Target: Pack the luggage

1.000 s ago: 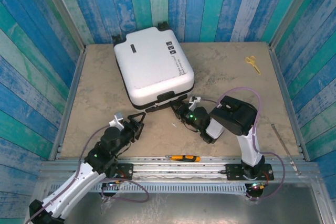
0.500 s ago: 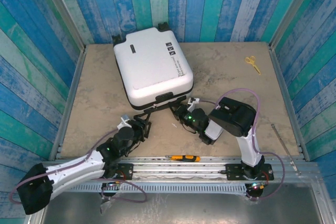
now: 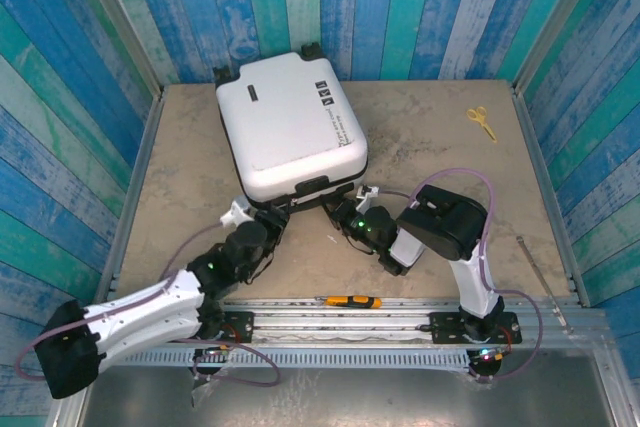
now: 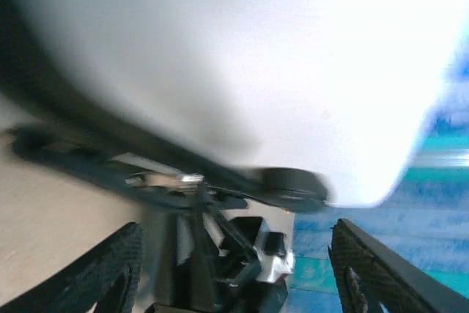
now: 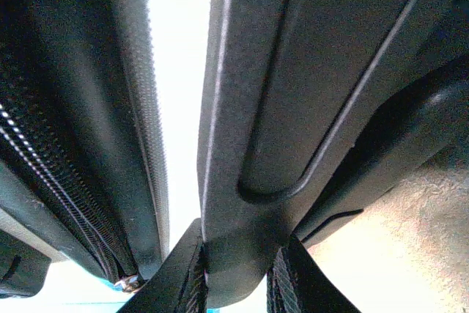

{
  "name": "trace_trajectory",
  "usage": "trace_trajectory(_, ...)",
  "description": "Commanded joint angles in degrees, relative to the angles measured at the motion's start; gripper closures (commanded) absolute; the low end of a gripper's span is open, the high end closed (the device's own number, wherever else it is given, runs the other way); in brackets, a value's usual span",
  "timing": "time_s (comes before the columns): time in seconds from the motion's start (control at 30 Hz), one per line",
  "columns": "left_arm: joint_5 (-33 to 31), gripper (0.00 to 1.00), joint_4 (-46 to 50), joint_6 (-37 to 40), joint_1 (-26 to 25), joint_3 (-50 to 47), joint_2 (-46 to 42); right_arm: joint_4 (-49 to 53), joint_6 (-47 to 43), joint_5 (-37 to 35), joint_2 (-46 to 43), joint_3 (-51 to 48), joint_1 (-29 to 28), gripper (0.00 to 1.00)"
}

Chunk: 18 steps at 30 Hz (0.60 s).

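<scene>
With the right jaws clenched on the black trim (image 5: 249, 144) of the luggage (image 3: 290, 127), which lies flat on the counter (image 3: 450, 137) just beyond both, the spread, empty left jaws should centre on the zipper pull (image 4: 185, 179) just ahead before closing.

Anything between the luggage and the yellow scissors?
Nothing. In the top view, the stretch of table between the luggage and the scissors is bare.
</scene>
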<state>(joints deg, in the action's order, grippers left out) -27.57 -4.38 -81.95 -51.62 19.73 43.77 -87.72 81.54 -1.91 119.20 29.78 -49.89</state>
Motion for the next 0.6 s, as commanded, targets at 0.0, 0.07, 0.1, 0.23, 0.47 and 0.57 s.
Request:
trace_trajectory(0.0, -2.39, 0.27, 25.06, 20.13, -0.15, 11.37, 2.54, -0.53, -11.67, 2.75, 0.28, 0.46, -1.09, 1.0)
trace_trajectory(0.07, -1.6, 0.25, 30.67, 25.63, -0.2, 17.09, 7.72, 0.52, -12.8, 3.16, -0.31, 0.37, -1.08, 1.0)
trace_trajectory(0.1, -1.15, 0.25, 34.64, 26.34, -0.24, 20.29, 11.58, 1.14, -13.34, 3.06, -0.68, 0.31, -1.02, 1.0)
trace_trajectory(0.23, -2.1, 0.27, 40.05, 28.83, -4.83, 27.54, 24.36, 2.46, -14.21, 2.86, -1.68, 0.35, -0.83, 0.99)
trace_trajectory(0.47, -14.01, 0.33, 42.0, 21.4, -15.52, 28.07, 26.16, 2.82, -13.25, 5.69, -0.91, 1.2, 0.27, 0.99)
trace_trajectory(0.57, -15.02, 0.29, 43.63, 16.16, -16.5, 25.58, 26.06, 2.91, -12.98, 6.39, -0.63, 1.33, 0.67, 0.99)
